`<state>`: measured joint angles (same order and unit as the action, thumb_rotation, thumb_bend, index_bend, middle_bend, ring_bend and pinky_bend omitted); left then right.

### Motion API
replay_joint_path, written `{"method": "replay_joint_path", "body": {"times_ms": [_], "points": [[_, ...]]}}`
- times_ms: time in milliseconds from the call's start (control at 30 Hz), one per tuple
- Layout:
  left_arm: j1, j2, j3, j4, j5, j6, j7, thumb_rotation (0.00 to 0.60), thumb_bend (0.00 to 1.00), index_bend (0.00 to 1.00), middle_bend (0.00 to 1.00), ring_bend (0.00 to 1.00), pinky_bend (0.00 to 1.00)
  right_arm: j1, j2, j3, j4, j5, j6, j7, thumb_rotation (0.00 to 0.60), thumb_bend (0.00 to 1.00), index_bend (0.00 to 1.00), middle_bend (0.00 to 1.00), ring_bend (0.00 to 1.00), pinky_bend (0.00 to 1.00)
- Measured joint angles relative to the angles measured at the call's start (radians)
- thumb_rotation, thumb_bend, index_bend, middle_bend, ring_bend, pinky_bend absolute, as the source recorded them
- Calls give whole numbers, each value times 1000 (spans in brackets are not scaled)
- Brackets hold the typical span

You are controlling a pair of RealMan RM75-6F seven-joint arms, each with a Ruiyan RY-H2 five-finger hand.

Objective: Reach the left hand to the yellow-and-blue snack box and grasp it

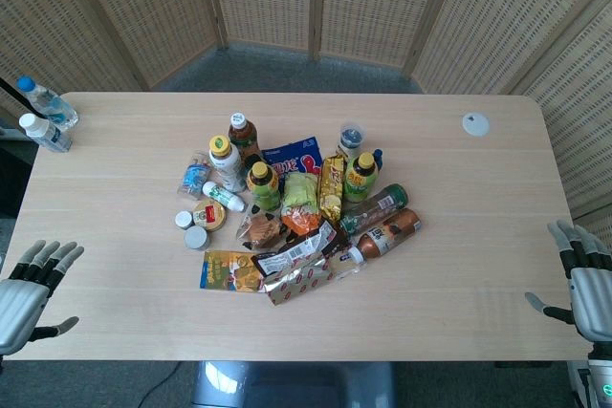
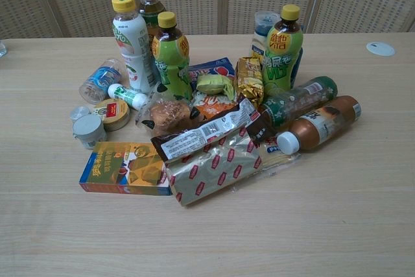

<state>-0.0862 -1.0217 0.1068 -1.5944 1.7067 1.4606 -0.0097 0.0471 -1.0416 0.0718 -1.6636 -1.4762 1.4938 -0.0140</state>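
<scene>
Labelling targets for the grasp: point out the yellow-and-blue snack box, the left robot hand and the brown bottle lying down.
yellow-and-blue snack box [image 2: 123, 168]: chest view, top face.
left robot hand [image 1: 26, 286]: head view, back of hand.
brown bottle [image 2: 321, 123]: chest view, body.

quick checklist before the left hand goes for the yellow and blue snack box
1. Left hand empty, fingers apart: ok.
2. Yellow-and-blue snack box in view, lying flat at the pile's near left edge: ok.
3. Box's left end free of other items: ok.
4. Box's right end free: not ok, the red-patterned packet lies against or over it.
5. Bare table between left hand and box: ok.
6. Right hand away from the pile: ok.
</scene>
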Motion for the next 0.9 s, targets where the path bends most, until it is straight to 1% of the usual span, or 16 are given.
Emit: {"method": "replay_joint_path", "body": {"times_ms": [167,333,433,633,733,900], "points": [[-26,-7,-7,-14,-4,-47,33,600,0,37,0,0,0,-1,-11,7,12,-8,25,-44,583,0,0,0,0,0],[-60,-21,-18,-48,-16,-105,83,600,0,35,0,0,0,-2,-9,10,10,-10,29,-30,580,0,0,0,0,0],[-83,-32,-20,-78,-16,-145,129,600,0,35,0,0,0,-3,-4,10,5,-11,30,-20,585,0,0,0,0,0],[-142,-81,-33,-152,-39,-262,268,600,0,33,0,0,0,-5,0,9,2,-14,30,-10,585,0,0,0,0,0],[-173,-124,-47,-179,-82,-327,345,600,0,34,0,0,0,-4,1,8,3,-12,25,-3,582,0,0,0,0,0],[-221,-217,-76,-200,-207,-422,450,600,0,33,0,0,0,-3,3,9,5,-9,20,9,585,0,0,0,0,0]]}}
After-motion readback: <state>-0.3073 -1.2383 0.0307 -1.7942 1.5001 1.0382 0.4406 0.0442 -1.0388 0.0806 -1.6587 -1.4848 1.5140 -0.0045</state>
